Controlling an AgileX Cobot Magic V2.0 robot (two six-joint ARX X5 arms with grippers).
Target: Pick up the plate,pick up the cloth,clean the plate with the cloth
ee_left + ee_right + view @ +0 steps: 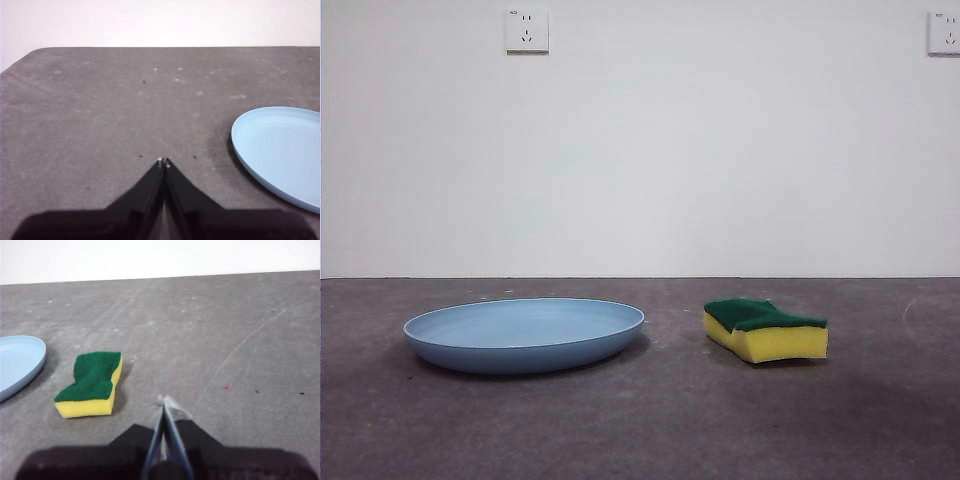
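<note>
Nothing picked up yet
Plate (524,334) at 9 o'clock, sponge (766,330) at 3; both grippers (163,161) (164,400) clenched empty.

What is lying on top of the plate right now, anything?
Nothing shows on the plate: its blue inside looks bare in the front view and in the left wrist view, though that one cuts part of it off. The sponge lies apart on the table. Underneath the plate is hidden.

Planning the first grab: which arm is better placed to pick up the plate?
Probably the left. The plate lies just beside the left gripper, while the right gripper sits nearer the sponge. Both jaws are shut, holding nothing.
</note>
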